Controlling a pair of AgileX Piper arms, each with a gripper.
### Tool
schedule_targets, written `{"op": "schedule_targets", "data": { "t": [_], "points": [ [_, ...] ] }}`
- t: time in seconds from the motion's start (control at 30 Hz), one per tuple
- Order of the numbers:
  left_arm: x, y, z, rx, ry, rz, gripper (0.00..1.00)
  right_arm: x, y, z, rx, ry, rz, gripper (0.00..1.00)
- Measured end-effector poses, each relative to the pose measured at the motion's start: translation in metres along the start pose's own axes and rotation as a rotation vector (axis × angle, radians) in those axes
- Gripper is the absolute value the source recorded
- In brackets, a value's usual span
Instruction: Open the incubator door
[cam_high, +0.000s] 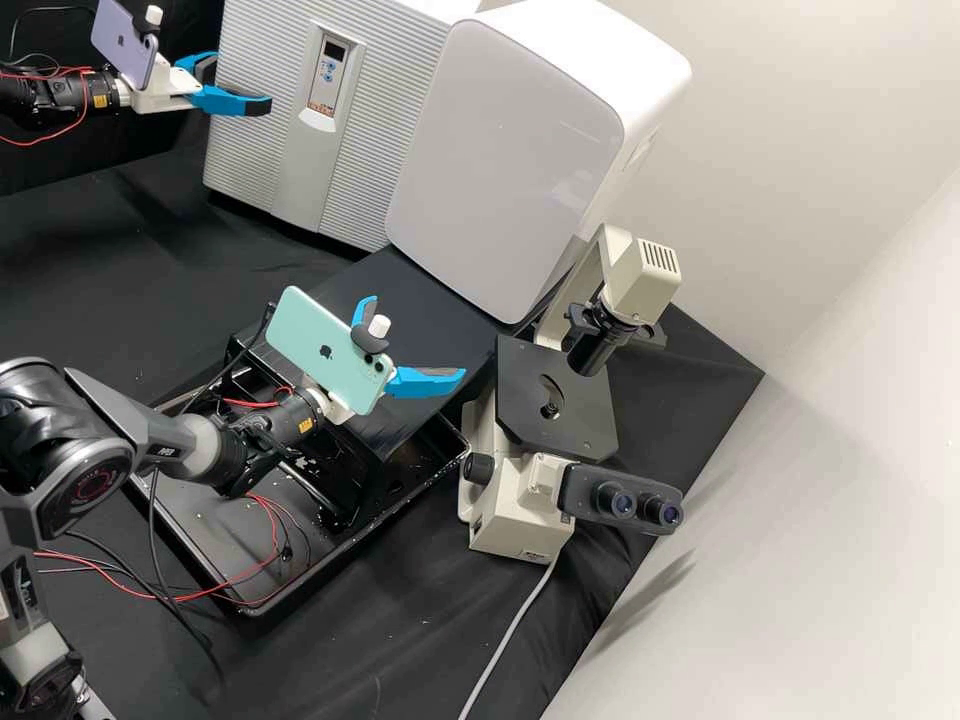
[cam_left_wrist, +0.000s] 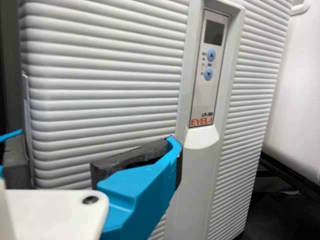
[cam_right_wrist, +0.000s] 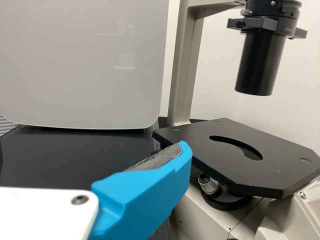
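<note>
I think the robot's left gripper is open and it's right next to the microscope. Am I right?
Not quite. The left gripper is open, but it's next to the incubator, the grey box with the ridged front, not the microscope. The high view shows that.

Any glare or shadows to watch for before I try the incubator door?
High view: soft shadows on the pale wall by the microscope. Left wrist view: shading between the ridges of the incubator, no strong glare on its control panel. Right wrist view: faint reflections on the white cabinet.
</note>
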Motion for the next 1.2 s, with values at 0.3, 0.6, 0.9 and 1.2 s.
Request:
{"op": "schedule_targets", "data": {
  "t": [0.3, 0.6, 0.9, 1.2],
  "points": [
    [-0.001, 0.0, -0.002, -0.031, 0.021, 0.014, 0.0, 0.0, 0.0, 0.0, 0.0, 0.0, 0.0, 1.0],
    [-0.006, 0.001, -0.002, -0.055, 0.042, 0.016, 0.0, 0.0, 0.0, 0.0, 0.0, 0.0, 0.0, 1.0],
    [-0.018, 0.003, 0.004, 0.02, 0.066, -0.014, 0.0, 0.0, 0.0, 0.0, 0.0, 0.0, 0.0, 1.0],
    [-0.024, 0.004, 0.008, 0.018, 0.092, -0.004, 0.0, 0.0, 0.0, 0.0, 0.0, 0.0, 0.0, 1.0]
  ]
}}
